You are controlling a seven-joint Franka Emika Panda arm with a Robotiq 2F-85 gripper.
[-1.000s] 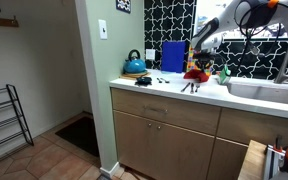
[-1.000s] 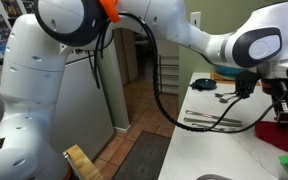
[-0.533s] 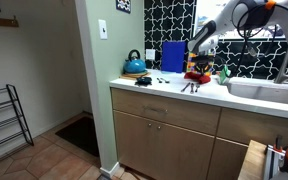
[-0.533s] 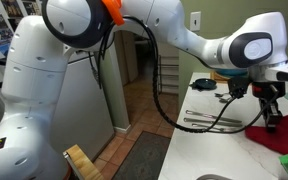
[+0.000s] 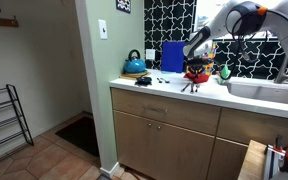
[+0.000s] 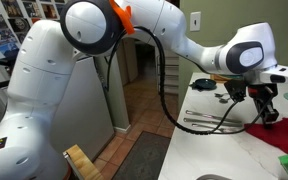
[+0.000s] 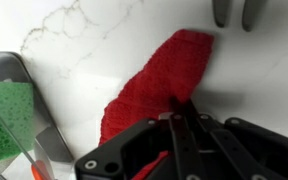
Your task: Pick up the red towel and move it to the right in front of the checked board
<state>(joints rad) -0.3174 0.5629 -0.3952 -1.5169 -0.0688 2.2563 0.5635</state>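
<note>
As the gripper (image 7: 181,110) pinches the red towel (image 7: 156,78), its tail touches the counter (image 7: 94,45)

Red towel (image 7: 159,80): cloth, coarse knitted weave, matt. Countertop (image 7: 94,40): white stone look with faint grey veining, smooth, slight sheen. Gripper (image 7: 180,108): black housing, matt; plastic or coated metal, cannot tell which. Green pad (image 7: 6,115): porous sponge texture, rough. In an exterior view, cabinet fronts (image 5: 164,128): pale wood, satin finish; kettle (image 5: 134,66): blue, glossy. Robot arm shell (image 6: 34,100): white, smooth, glossy.
</note>
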